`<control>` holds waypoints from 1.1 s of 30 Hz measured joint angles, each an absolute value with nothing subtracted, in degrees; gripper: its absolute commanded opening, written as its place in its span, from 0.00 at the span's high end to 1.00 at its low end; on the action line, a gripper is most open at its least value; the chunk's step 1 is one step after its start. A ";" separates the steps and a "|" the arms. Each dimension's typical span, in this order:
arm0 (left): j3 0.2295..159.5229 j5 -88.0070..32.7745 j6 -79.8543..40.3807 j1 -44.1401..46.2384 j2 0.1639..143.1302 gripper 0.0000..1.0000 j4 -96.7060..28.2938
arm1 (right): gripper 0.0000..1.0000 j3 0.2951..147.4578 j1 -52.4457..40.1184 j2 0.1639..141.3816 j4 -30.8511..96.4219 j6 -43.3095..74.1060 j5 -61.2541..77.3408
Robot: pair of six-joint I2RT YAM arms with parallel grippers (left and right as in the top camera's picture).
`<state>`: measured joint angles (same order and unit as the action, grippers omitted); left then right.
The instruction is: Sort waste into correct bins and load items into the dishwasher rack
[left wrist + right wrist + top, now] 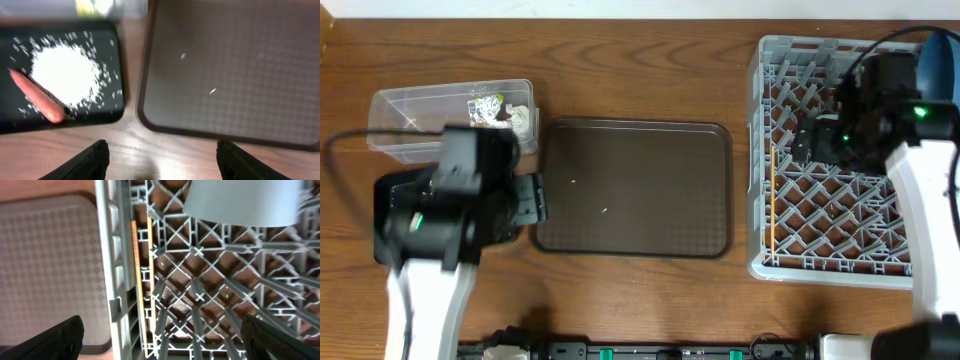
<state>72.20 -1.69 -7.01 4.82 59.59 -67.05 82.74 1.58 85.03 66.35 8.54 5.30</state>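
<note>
In the left wrist view the flat black tray holds a pile of white rice and the orange carrot-like stick. My left gripper is open and empty over bare wood between that tray and the brown serving tray. The clear tub holds the yellow-green wrapper and a white paper wad. My right gripper is open and empty above the grey rack. The wooden chopsticks lie along its left wall. A pale blue bowl sits in it. A dark blue plate shows behind the right arm.
The dark brown serving tray lies in the middle of the table with a few rice grains on it. The left arm covers the black tray in the overhead view. The rack fills the right side.
</note>
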 measured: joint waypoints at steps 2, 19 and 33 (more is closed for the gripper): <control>71.57 -1.50 -6.57 4.82 54.43 0.29 -66.11 | 0.01 80.16 1.17 80.55 63.11 8.56 4.97; 53.08 -1.26 -6.15 4.82 21.98 0.05 -58.46 | 0.01 49.95 -1.41 34.41 56.10 8.56 -3.16; 53.08 -1.26 -6.17 4.82 21.96 0.03 -58.50 | 0.01 49.69 -1.41 32.71 68.31 8.56 -3.64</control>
<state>53.08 -1.26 -6.17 4.82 21.96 -58.50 49.69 -1.41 32.71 68.31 8.56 -3.64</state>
